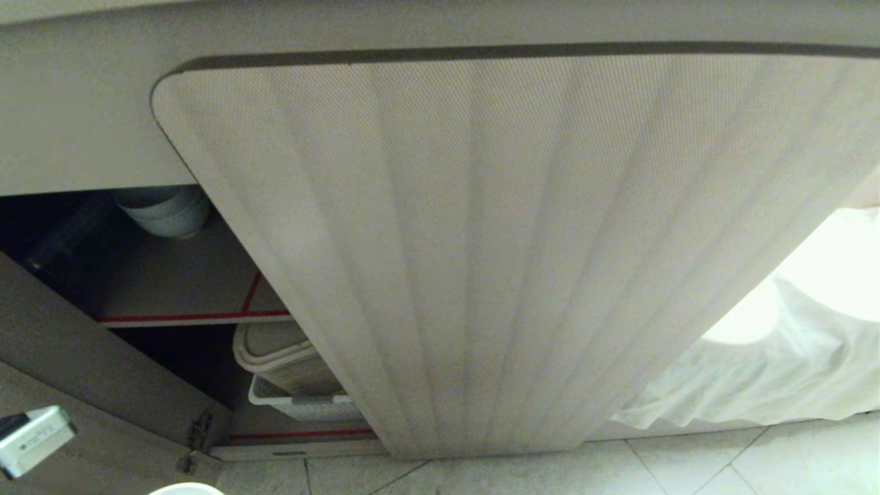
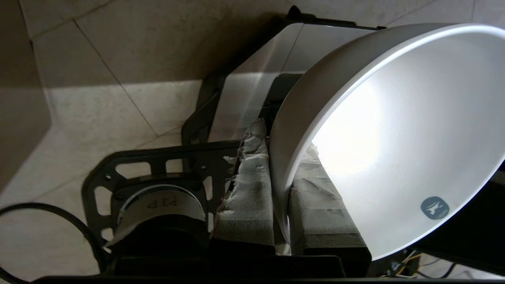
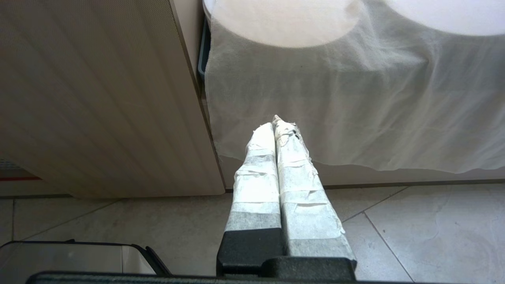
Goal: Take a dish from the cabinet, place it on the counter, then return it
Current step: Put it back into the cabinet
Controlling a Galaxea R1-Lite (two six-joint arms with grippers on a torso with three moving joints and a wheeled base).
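Observation:
The dish is a plain white round bowl, held tilted on edge above the floor tiles. My left gripper is shut on its rim, with one taped finger outside the wall and the other inside. In the head view only a sliver of the dish's rim shows at the bottom left, beside part of my left arm. The cabinet stands open at the left, its ribbed door covering most of the front. My right gripper hangs shut and empty near the door's lower corner. The counter's top is out of view.
Stacked bluish-white bowls sit on the red-taped upper shelf. Beige and white containers fill the lower shelf. A white cloth drapes at the right. My black base frame lies under the dish.

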